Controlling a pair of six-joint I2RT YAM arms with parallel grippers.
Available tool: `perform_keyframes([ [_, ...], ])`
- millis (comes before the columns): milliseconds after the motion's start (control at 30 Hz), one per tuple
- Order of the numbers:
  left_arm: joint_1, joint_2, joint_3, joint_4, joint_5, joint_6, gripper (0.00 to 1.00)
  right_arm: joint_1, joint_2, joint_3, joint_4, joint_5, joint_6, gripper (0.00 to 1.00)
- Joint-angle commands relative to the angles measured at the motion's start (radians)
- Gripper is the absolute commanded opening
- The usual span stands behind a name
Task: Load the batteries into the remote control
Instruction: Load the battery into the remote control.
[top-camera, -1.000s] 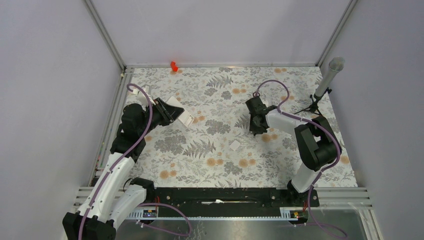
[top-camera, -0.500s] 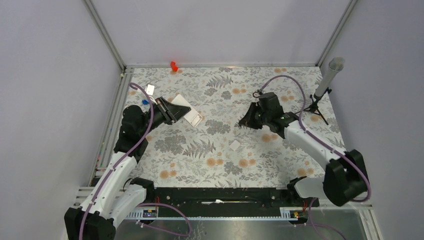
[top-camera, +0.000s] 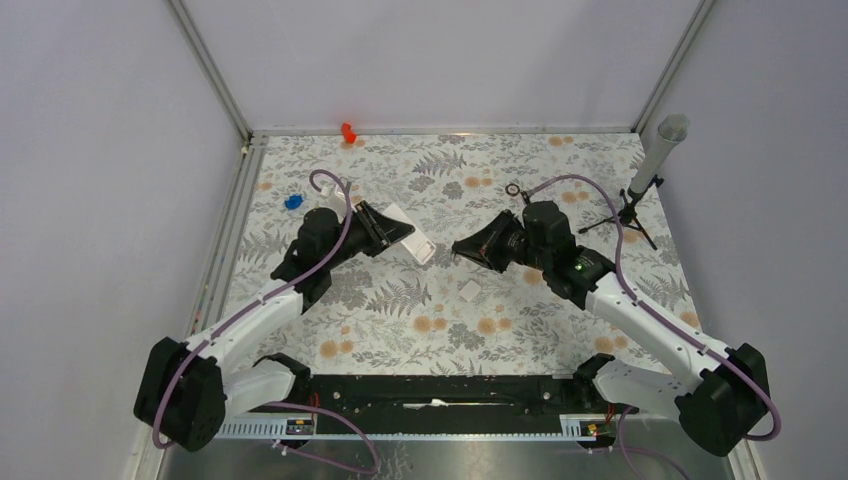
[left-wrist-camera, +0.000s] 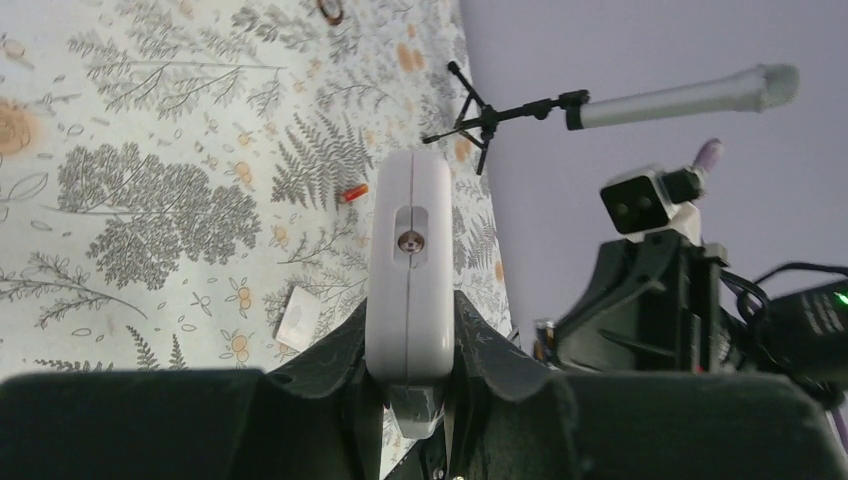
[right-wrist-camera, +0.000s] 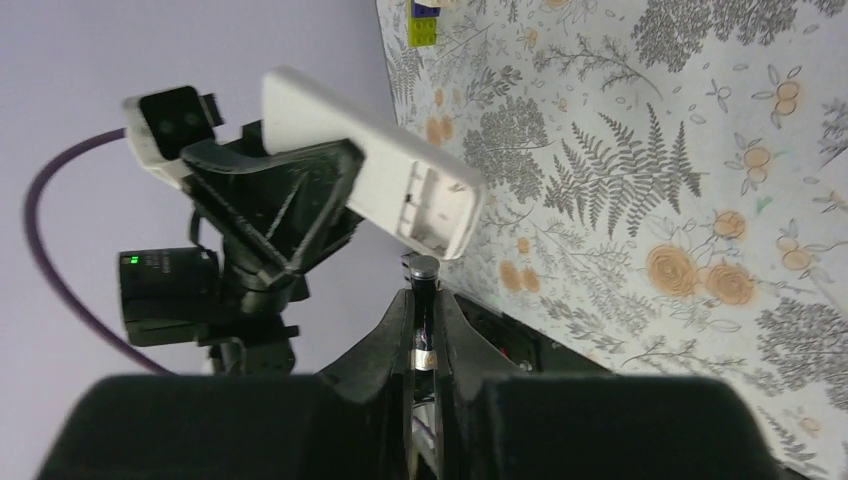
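Observation:
My left gripper (top-camera: 388, 227) is shut on the white remote control (top-camera: 417, 244) and holds it above the table, its free end pointing right. In the right wrist view the remote (right-wrist-camera: 340, 140) shows its open battery compartment (right-wrist-camera: 432, 207). My right gripper (top-camera: 460, 250) is shut on a dark battery (right-wrist-camera: 423, 272), whose tip stands out just below the compartment, a small gap apart. In the left wrist view the remote (left-wrist-camera: 410, 240) stands end-on between my left gripper (left-wrist-camera: 410, 315). A second battery (left-wrist-camera: 351, 193) lies on the table beyond it.
A small white cover piece (top-camera: 470, 291) lies on the floral tabletop below the grippers. A dark ring (top-camera: 513, 189) and a microphone on a tripod (top-camera: 641, 182) are at the back right. A red plastic piece (top-camera: 348, 131) is at the back edge, a blue item (top-camera: 292, 201) at the left.
Both arms swung toward the table's middle. The left carried the remote to the right; the right gripper moved left and now faces the remote's end with the battery.

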Motion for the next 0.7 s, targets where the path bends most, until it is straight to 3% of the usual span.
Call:
perform_keyframes([
  [0,-0.019,0.063,0.006,0.138,-0.047,-0.07,0.0,0.007,0.011,0.01,0.022,0.021,0.165,0.01],
  [233,-0.03,0.129,0.009,0.244,-0.008,-0.042,0.0,0.051,0.097,0.045,0.039,0.035,0.228,0.01],
  [433,-0.031,0.135,0.015,0.233,0.006,0.013,0.0,0.075,0.183,0.039,0.15,-0.008,0.302,0.02],
  [667,-0.031,0.139,0.001,0.28,0.026,0.038,0.0,0.086,0.217,0.05,0.167,0.013,0.319,0.02],
])
